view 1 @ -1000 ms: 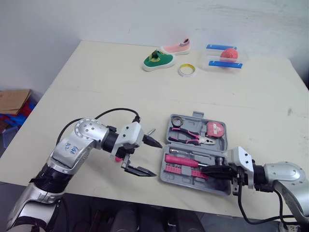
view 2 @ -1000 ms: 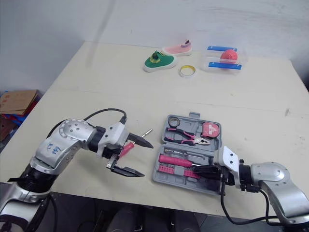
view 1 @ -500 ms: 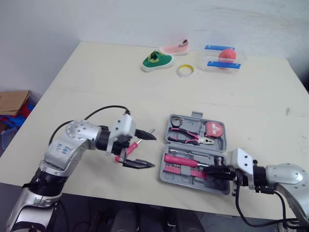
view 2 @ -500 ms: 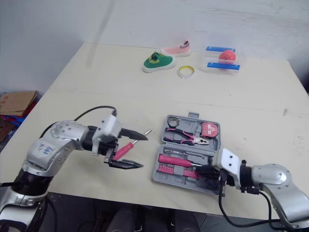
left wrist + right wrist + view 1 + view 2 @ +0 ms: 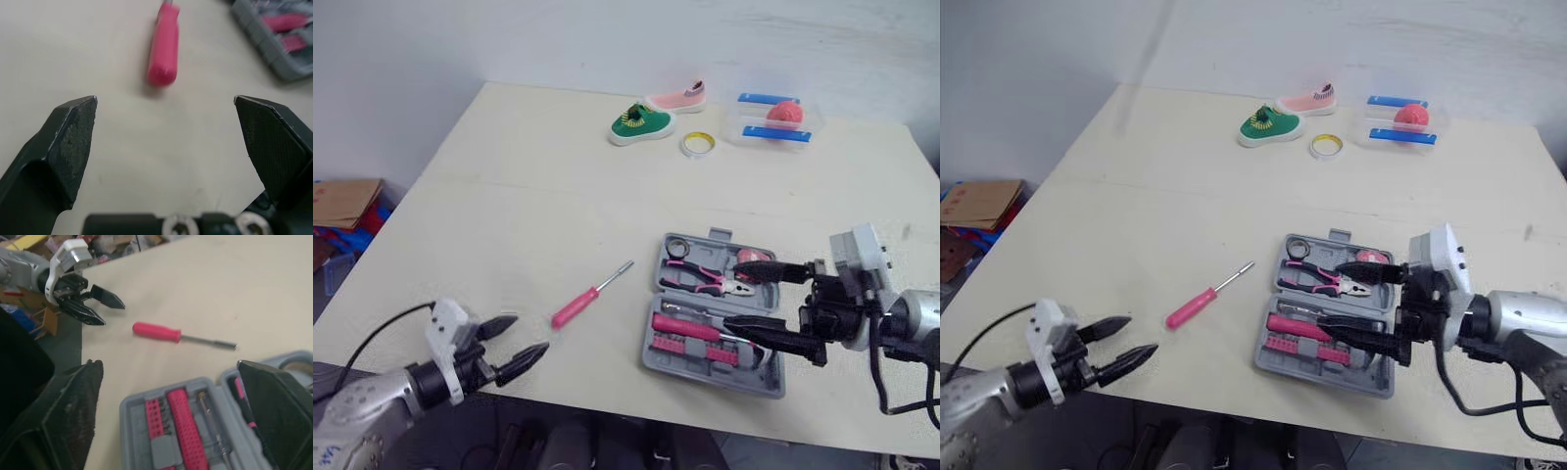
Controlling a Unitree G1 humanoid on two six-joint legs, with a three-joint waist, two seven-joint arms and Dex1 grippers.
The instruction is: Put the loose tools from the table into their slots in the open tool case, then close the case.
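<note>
A pink-handled screwdriver (image 5: pixel 576 306) lies loose on the table, left of the open grey tool case (image 5: pixel 764 370). Pink pliers (image 5: pixel 703 282), a pink tape measure (image 5: pixel 750 258) and a pink-handled hammer (image 5: pixel 689 327) sit in the case. My left gripper (image 5: pixel 515 342) is open and empty at the table's front edge, a short way left of the screwdriver (image 5: pixel 164 46). My right gripper (image 5: pixel 744 299) hovers open over the right half of the case, holding nothing. In the right wrist view its fingers (image 5: pixel 73 421) frame the case (image 5: pixel 142 406) and the screwdriver (image 5: pixel 156 331).
At the far edge lie a green shoe (image 5: pixel 641 122), a pink shoe (image 5: pixel 680 98), a roll of tape (image 5: pixel 697 144) and a clear container (image 5: pixel 773 119) with a red ball. A cardboard box (image 5: pixel 347 196) sits on the floor to the left.
My left arm has drawn back to the front left edge, leaving the screwdriver uncovered on the table. My right gripper has opened and risen over the case. The camera has shifted a little.
</note>
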